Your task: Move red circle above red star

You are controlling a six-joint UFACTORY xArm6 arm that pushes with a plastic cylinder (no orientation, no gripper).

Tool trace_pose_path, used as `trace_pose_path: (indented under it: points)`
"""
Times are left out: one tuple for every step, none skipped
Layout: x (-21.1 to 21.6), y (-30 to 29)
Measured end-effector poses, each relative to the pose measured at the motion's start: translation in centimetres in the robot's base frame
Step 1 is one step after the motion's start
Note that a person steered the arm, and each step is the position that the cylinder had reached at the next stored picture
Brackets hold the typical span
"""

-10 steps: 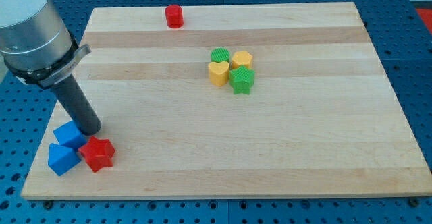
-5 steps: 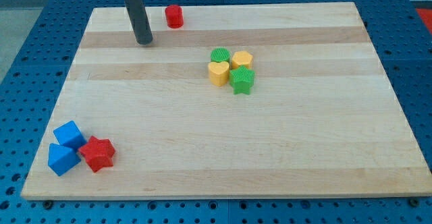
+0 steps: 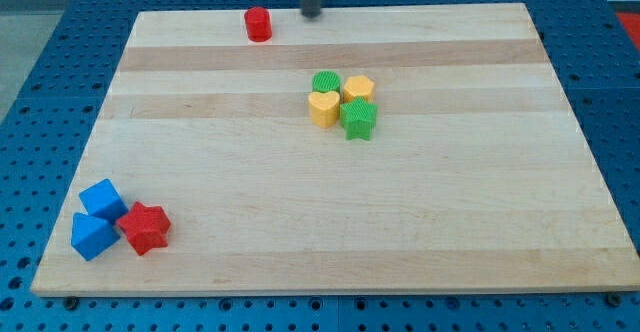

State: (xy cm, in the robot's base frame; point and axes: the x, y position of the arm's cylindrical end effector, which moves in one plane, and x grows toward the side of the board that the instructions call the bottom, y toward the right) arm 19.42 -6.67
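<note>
The red circle block (image 3: 258, 23) sits near the top edge of the wooden board (image 3: 450, 222), left of centre. The red star (image 3: 146, 227) lies at the bottom left, touching two blue blocks. My tip (image 3: 311, 14) is at the board's top edge, a short way to the right of the red circle and apart from it. Only the lower part of the rod shows.
Two blue blocks (image 3: 102, 200) (image 3: 91, 236) sit left of the red star. Near the board's middle is a tight cluster: green circle (image 3: 325, 81), yellow hexagon-like block (image 3: 358, 88), yellow heart (image 3: 323, 108), green star (image 3: 358, 119).
My tip has moved from the bottom left by the blue blocks, up past the red circle's left side, to the top edge right of the circle. No block has moved.
</note>
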Motion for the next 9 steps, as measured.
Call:
trace_pose_path:
  points:
    - [2.8, -7.3]
    - [8.5, -10.4]
    - [6.8, -10.9]
    - [3.0, -7.1]
    - [5.3, -4.5]
    - [9.3, -9.3]
    - [13.6, -12.7]
    - [14.4, -12.7]
    - [9.2, -11.3]
